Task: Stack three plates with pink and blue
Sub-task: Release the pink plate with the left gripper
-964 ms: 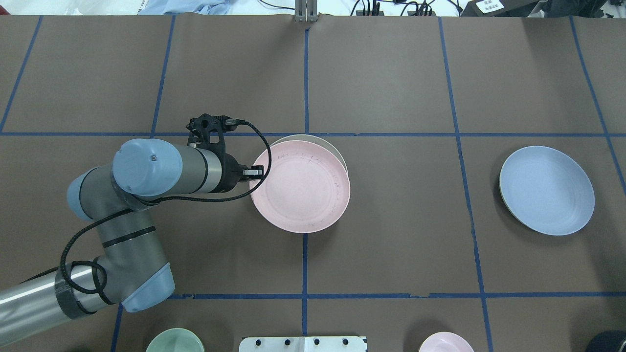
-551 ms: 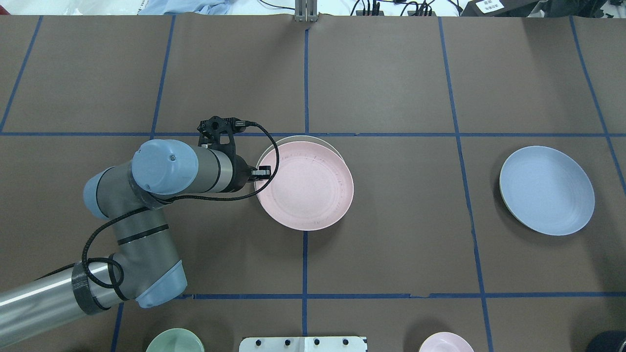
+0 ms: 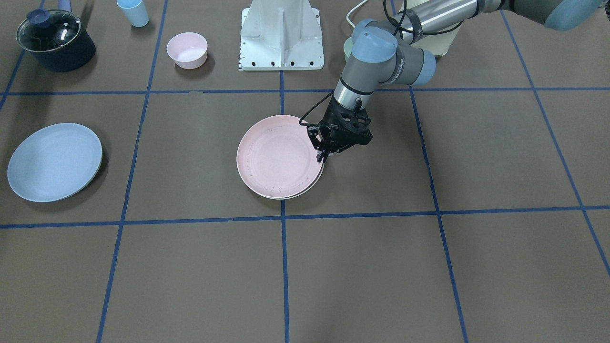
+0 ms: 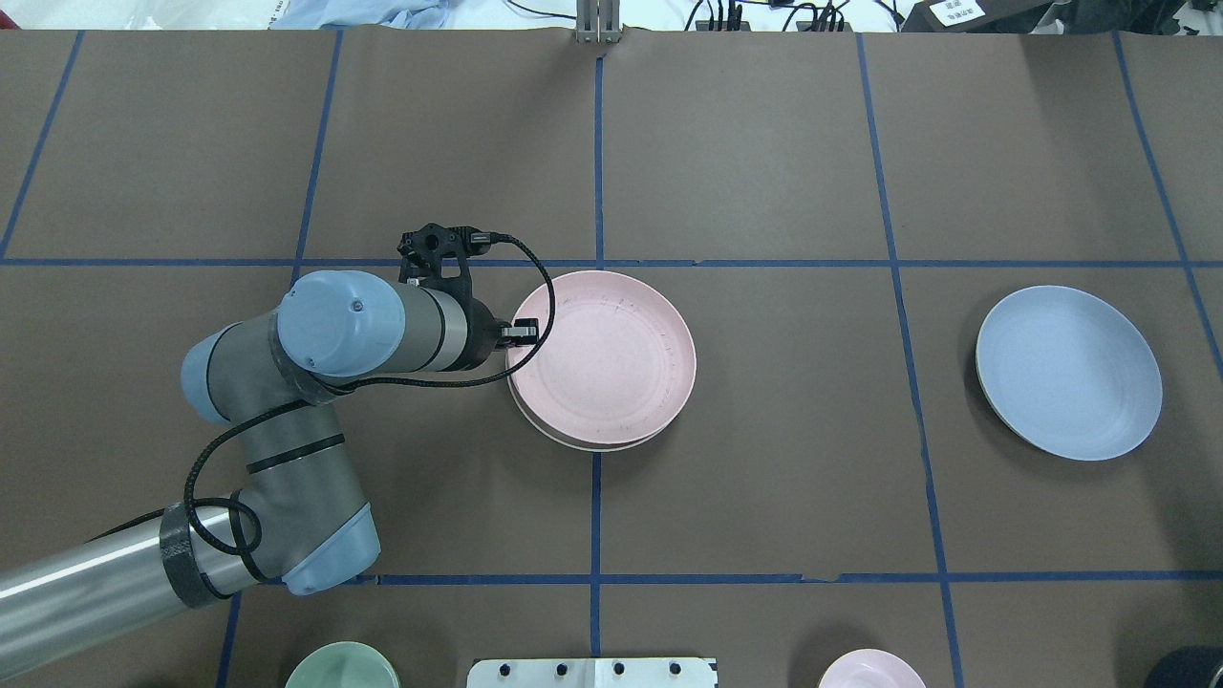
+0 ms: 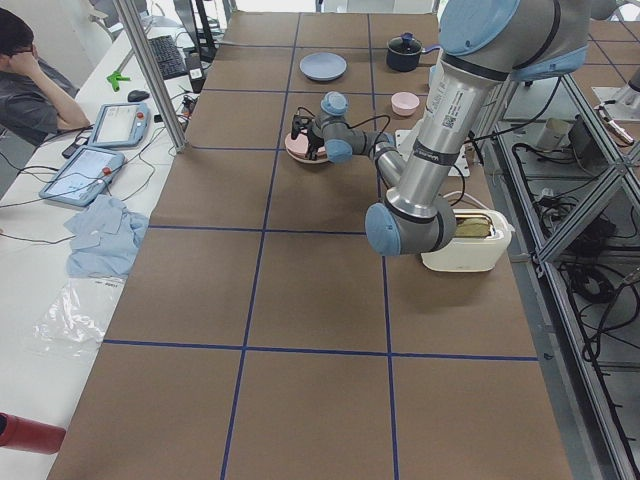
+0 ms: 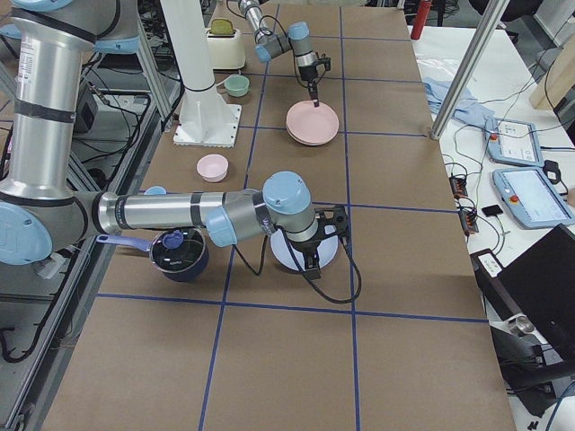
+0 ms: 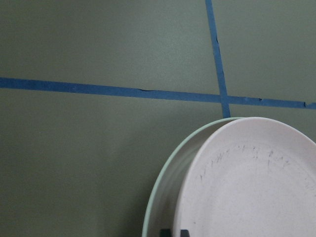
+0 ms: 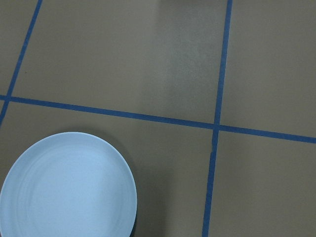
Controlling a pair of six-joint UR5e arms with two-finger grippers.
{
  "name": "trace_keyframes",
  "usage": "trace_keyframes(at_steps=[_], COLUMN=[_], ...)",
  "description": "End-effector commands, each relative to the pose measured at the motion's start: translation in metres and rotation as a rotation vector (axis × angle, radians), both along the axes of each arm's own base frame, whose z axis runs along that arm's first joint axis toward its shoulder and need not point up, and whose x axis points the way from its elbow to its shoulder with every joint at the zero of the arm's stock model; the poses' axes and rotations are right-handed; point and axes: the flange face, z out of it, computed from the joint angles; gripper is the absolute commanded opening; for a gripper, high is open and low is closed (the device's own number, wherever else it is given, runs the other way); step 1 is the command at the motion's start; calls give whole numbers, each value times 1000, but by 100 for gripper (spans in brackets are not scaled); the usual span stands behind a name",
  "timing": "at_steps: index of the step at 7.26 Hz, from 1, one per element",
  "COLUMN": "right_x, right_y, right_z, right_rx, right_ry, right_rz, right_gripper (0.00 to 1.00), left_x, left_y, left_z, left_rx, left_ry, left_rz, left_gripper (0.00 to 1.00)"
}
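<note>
My left gripper (image 4: 521, 333) (image 3: 320, 155) is shut on the near-left rim of the pale pink plate (image 4: 604, 354) (image 3: 279, 153). The pink plate lies over the cream plate (image 4: 585, 445) (image 3: 307, 192) at the table's middle. Only a thin crescent of cream shows on the robot's side. In the left wrist view the pink plate (image 7: 252, 192) overlaps the cream plate's rim (image 7: 165, 190). The pale blue plate (image 4: 1068, 371) (image 3: 53, 161) (image 8: 66, 190) lies alone at the right. My right gripper (image 6: 310, 259) shows only in the exterior right view, at the blue plate; I cannot tell its state.
A small pink bowl (image 3: 187, 49) and a small green bowl (image 4: 342, 667) stand near the robot's base plate (image 3: 281, 35). A dark lidded pot (image 3: 55, 40) and a blue cup (image 3: 133, 12) stand at the robot's right. A toaster (image 5: 465, 240) stands at its left.
My left gripper carried the pink plate right and away from the robot. The cream plate showed beyond the pink one before; now it peeks out on the near side.
</note>
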Motion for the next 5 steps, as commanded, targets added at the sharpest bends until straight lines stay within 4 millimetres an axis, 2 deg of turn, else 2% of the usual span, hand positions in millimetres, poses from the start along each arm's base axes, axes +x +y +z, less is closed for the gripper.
trace_keyframes(at_steps=[1, 2, 4, 5], right_x=[0, 0, 0, -1], right_y=[0, -1, 0, 0], right_z=[0, -1, -2, -3], right_rx=[-1, 2, 0, -2], right_ry=[0, 0, -3, -5], right_rz=[1, 1, 3, 4], right_gripper=[100, 100, 100, 100], left_x=[8, 7, -1, -17], left_y=[-5, -6, -5, -5], left_z=[13, 15, 9, 3], left_rx=[7, 19, 30, 59], left_ry=[2, 11, 24, 28], left_rz=[-5, -5, -7, -1], left_gripper=[66, 99, 100, 100])
